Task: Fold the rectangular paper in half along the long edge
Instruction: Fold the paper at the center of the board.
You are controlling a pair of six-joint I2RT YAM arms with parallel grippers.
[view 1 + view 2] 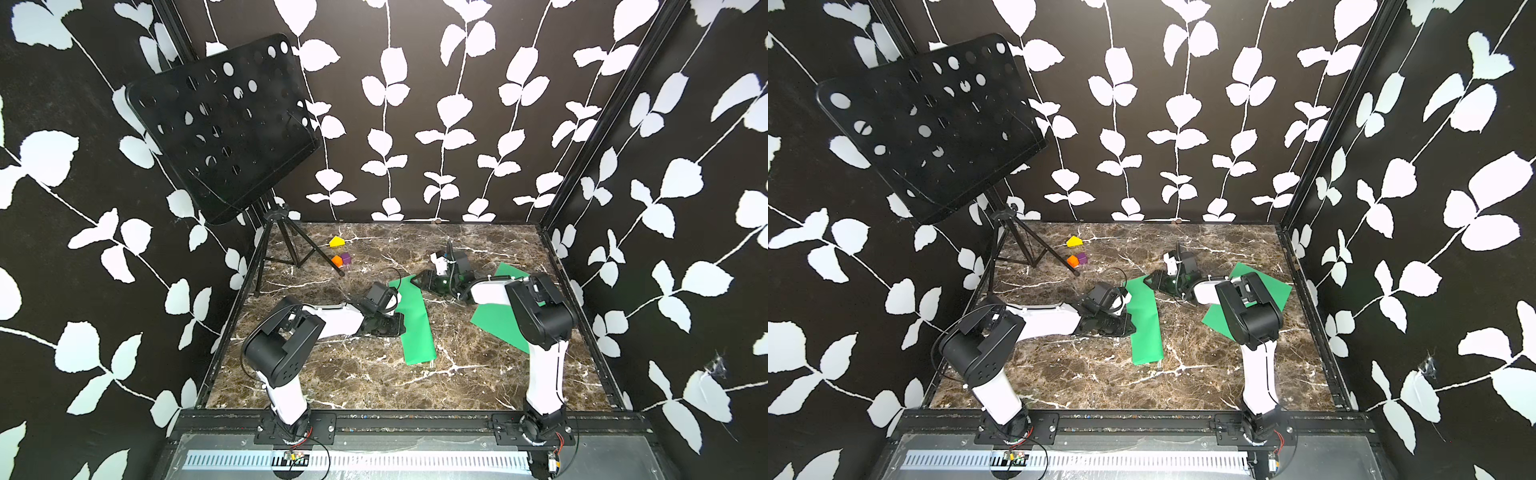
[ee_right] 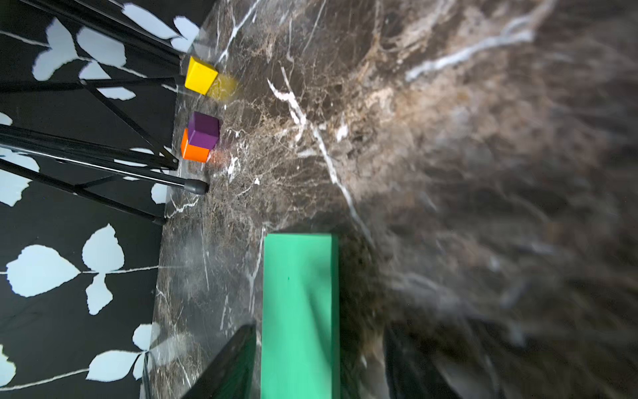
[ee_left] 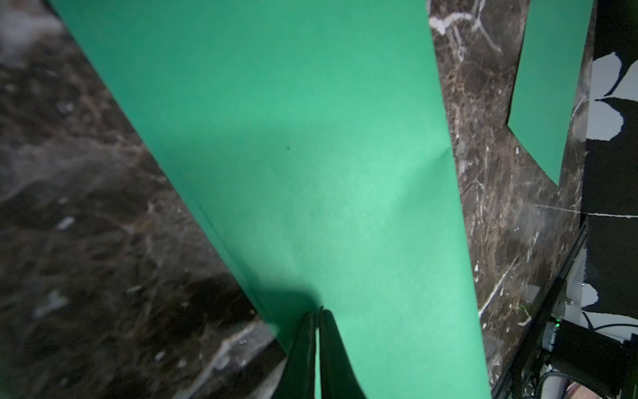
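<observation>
A green paper (image 1: 415, 328) lies on the marble table as a long narrow strip, doubled over, in both top views (image 1: 1144, 328). My left gripper (image 1: 398, 323) is shut, its tips (image 3: 317, 312) resting on top of the paper (image 3: 310, 155) close to one long edge near the middle. My right gripper (image 1: 417, 281) is at the strip's far end and stands open. In the right wrist view its fingers (image 2: 228, 362) stand either side of the paper (image 2: 297, 293) without touching it; the gripper (image 2: 321, 345) holds nothing.
A second flat green sheet (image 1: 494, 324) lies at the right, partly under the right arm. A black music stand (image 1: 224, 129) with tripod legs stands at the back left. Yellow (image 1: 337, 241), orange (image 1: 337, 261) and purple (image 1: 346, 258) blocks sit beside it.
</observation>
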